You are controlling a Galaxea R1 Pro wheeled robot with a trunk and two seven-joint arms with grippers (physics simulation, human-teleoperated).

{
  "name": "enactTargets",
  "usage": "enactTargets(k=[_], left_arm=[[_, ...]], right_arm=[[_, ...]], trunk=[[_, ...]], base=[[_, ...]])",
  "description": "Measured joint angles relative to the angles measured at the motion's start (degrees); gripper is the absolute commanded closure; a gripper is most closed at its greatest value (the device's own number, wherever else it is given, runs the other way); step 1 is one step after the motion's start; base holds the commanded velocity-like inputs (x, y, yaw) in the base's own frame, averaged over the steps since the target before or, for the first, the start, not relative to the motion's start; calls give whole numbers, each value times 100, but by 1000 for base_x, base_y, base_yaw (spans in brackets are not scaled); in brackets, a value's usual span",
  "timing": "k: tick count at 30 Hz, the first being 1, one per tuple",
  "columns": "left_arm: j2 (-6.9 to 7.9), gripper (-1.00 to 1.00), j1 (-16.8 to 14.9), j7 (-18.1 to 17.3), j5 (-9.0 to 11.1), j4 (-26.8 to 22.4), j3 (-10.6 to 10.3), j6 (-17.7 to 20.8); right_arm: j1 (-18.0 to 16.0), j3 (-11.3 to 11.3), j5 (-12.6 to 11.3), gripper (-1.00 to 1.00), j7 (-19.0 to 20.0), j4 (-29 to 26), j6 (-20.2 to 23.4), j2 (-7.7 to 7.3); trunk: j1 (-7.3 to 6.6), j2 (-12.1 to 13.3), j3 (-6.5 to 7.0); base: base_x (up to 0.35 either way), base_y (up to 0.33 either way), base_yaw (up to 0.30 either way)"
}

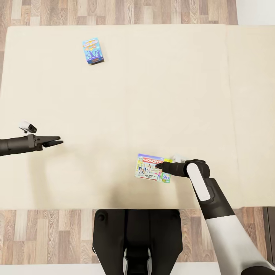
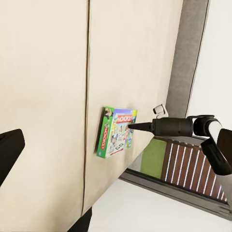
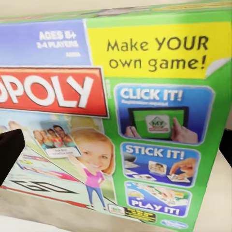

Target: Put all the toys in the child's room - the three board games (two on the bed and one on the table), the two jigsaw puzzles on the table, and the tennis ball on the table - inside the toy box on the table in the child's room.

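Resting on the cream bed [image 1: 114,95]: Monopoly box [image 1: 149,168], right gripper [image 1: 160,166] over it, grip unclear; blue game box [image 1: 93,50] apart; left gripper [image 1: 57,141] parted.

Green Monopoly box [image 1: 152,172] flat near bed's [image 1: 114,95] front edge; small blue game box [image 1: 93,50] flat, far side.
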Motion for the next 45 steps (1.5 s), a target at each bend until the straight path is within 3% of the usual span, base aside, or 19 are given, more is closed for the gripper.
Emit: enactTargets(k=[45], left_arm=[[-44, -100, 1, 0, 5, -3, 4, 3]], right_arm=[[0, 0, 15, -100, 1, 0, 0, 11]], trunk=[[0, 0, 0]], base=[[0, 88, 0]])
